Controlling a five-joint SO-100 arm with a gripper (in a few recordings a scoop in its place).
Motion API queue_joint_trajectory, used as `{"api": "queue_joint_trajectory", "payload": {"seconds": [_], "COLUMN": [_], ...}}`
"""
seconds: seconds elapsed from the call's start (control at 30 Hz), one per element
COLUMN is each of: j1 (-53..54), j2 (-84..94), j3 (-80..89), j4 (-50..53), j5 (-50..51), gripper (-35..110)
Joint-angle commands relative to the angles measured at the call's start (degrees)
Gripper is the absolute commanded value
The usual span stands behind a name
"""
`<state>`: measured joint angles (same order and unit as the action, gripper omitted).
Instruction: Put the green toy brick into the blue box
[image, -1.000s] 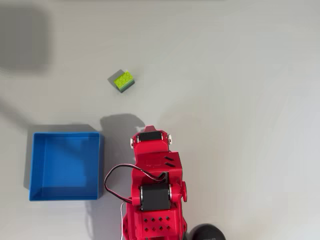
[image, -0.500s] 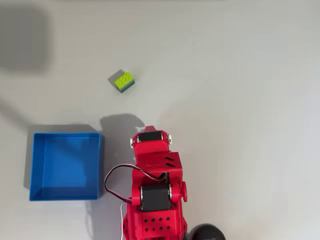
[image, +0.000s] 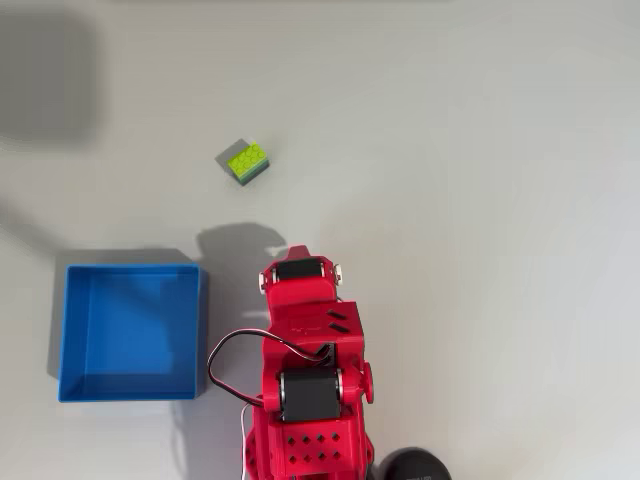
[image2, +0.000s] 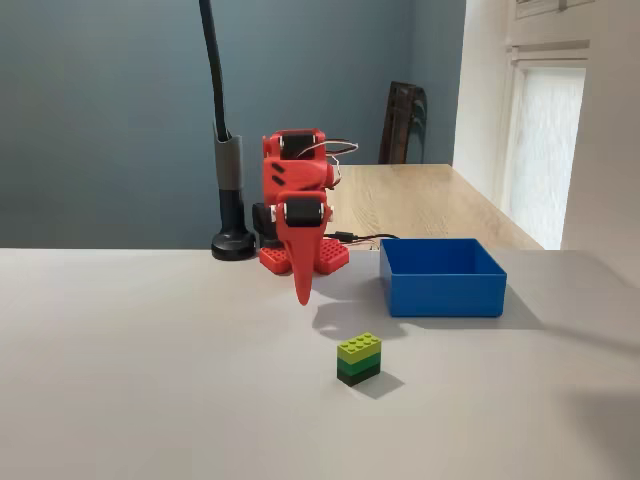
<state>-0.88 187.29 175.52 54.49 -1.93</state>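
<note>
Even daylight, soft shadows, sharp focus

Grey table (image: 480, 150), green toy brick (image: 247, 161) (studded), blue box (image: 130, 331)

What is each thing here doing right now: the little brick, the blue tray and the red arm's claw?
green toy brick: lying on the table, studs up, untouched.
blue box: open, empty.
gripper: pointing down above the table, closed, holding nothing.

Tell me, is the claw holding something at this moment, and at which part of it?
Nothing is held. The claw points down, closed and empty, apart from the green toy brick, which sits on the table.
</note>
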Motion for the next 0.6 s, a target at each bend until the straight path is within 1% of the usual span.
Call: {"api": "queue_joint_trajectory", "payload": {"seconds": [0.0, 0.1, 0.33, 0.47, 0.57], "j1": [-0.7, -1.41, -2.9, -4.39, -5.36], "j2": [-0.53, -5.71, -23.99, -33.75, -40.52], "j3": [-4.83, -8.79, -21.62, -29.53, -37.27], "j4": [-0.53, -0.53, -0.44, -0.26, 1.76], "j5": [-3.96, -7.47, -9.14, -12.74, -16.17], "gripper": [0, 0, 0, 0, 0]}}
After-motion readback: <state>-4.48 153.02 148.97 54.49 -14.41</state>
